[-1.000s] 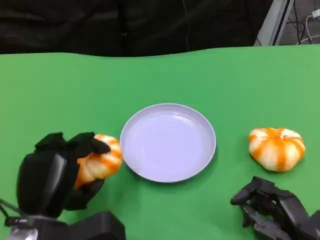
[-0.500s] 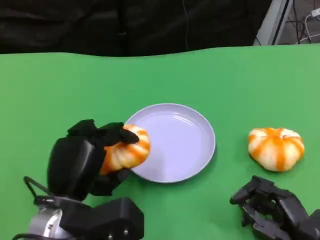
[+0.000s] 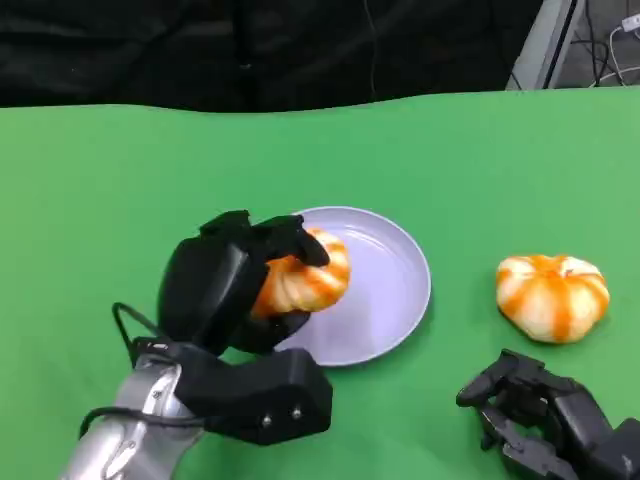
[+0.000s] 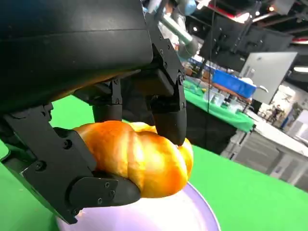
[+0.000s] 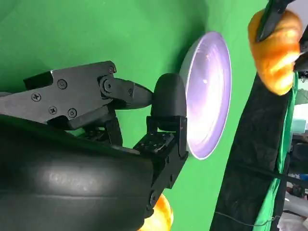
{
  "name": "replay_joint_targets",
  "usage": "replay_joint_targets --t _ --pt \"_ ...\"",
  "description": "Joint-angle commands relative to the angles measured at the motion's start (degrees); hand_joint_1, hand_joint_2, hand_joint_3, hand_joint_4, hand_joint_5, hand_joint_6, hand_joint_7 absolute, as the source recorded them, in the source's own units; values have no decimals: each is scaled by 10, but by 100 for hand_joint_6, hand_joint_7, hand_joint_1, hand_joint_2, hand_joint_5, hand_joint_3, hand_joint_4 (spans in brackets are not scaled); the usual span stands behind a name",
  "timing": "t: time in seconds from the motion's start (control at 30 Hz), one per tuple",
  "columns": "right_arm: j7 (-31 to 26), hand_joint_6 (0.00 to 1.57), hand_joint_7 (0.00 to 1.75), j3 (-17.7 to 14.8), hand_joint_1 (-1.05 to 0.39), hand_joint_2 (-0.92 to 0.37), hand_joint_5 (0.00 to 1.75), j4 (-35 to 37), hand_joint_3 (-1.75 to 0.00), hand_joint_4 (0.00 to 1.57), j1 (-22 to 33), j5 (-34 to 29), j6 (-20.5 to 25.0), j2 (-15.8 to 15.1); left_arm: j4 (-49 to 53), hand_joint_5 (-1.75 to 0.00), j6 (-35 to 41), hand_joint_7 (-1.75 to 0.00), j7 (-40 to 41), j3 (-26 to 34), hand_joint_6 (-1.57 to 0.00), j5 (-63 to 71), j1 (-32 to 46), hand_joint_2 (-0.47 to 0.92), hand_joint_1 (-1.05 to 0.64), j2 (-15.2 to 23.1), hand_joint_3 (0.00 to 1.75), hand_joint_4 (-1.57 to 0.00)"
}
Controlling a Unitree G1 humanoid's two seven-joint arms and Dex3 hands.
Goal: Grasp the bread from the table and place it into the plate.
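Left hand [image 3: 235, 285] grips 1 bread roll [image 3: 305, 275], fingers [image 4: 166, 103] over top, thumb under, roll held above the left rim of the plate [image 3: 395, 300], not resting on it yet. Right hand [image 3: 540, 415] sits low near the table edge, fingers curled in, holding nothing. A 2nd roll [image 3: 552, 295] lies on the green table [image 3: 100, 180], right of the plate, well apart from it. Bread looks light, soft, squashable, glazed so maybe a bit slick; top-and-bottom hold around the middle seems right, light squeeze. Plate rim is low, middle is bare, open room toward the center for setting down. Table around is open too.
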Motion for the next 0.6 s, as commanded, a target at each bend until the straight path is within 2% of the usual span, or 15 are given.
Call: replay_joint_targets --t 0.03,0.2,0.27,0.4,0.53,0.6 --pt "-4 70 119 0 -25 -92 175 4 -48 62 1 -1 0 -4 59 -175 -30 -123 -10 -8 -82 -16 -41 63 -9 3 78 -72" --pt "-6 70 119 1 -24 -92 175 2 -49 64 2 -3 2 -5 108 -174 -46 -121 -16 -22 -81 -21 -73 69 -7 -3 66 -70" --pt "-6 70 119 1 -24 -92 175 3 -49 64 1 -3 1 -5 119 -170 -49 -115 -19 -25 -83 -22 -81 73 -6 -4 57 -71" --pt "-6 70 119 1 -24 -92 175 5 -49 64 1 -2 -2 -5 138 -168 -56 -113 -25 -28 -84 -26 -92 75 -6 -7 54 -71" --pt "-9 70 119 2 -25 -92 175 2 -49 64 2 -4 -3 -5 171 -150 -58 -90 -61 -30 -88 -46 -111 88 -6 -13 29 -73" --pt "-10 70 118 3 -26 -92 175 1 -48 64 3 -4 -1 -4 181 -128 -62 -72 -64 -31 -94 -49 -116 91 -5 -14 21 -78"
